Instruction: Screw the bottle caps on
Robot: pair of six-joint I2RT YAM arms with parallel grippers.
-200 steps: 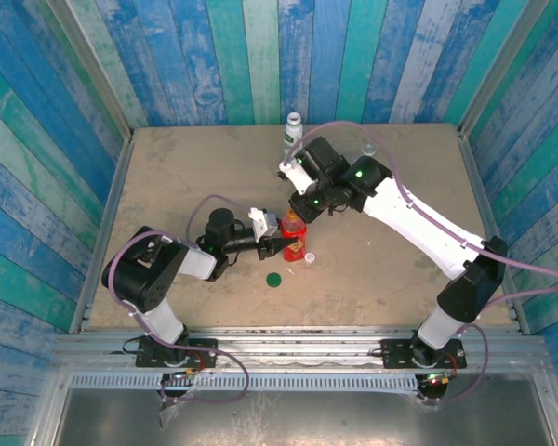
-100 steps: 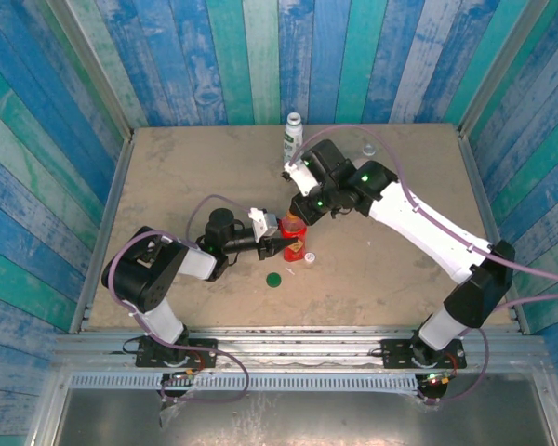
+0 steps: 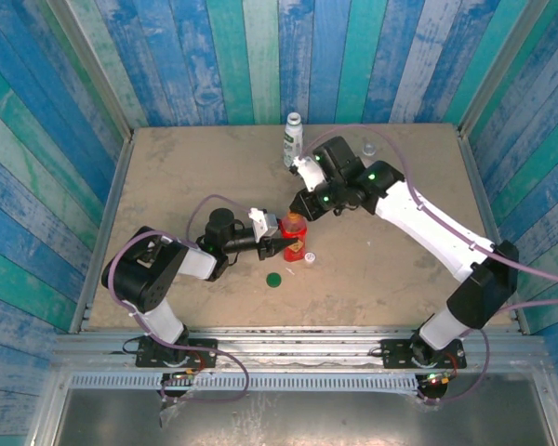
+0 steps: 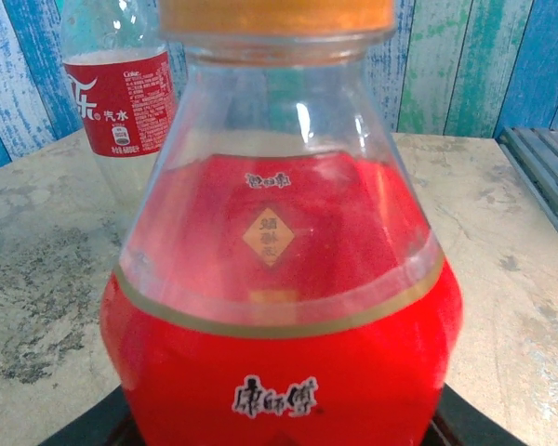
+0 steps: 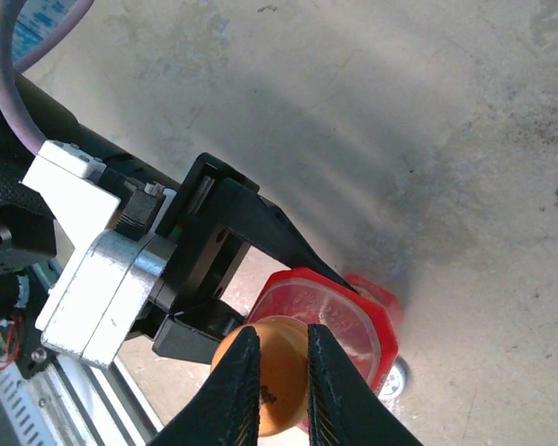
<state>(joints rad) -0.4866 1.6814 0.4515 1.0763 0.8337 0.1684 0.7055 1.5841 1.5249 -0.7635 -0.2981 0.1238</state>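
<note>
Orange cap (image 4: pixel 277 14) atop red bottle (image 4: pixel 288 372) in L claw (image 3: pixel 286 244), R claw (image 5: pixel 281 330) above.

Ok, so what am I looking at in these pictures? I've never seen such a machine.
These are two robot arms bolted at the near edge of a table, each ending in a two-finger gripper. One picture comes from a camera overhead; the other two from small cameras on the wrists, hence the close-ups. The left gripper is clamped on a red bottle with an orange cap on its neck. The right gripper, fingers closed together, is at that cap; whether it touches I cannot tell. On the table lie a green cap and a white cap; a white bottle and a clear bottle with a red label stand further back.
</note>
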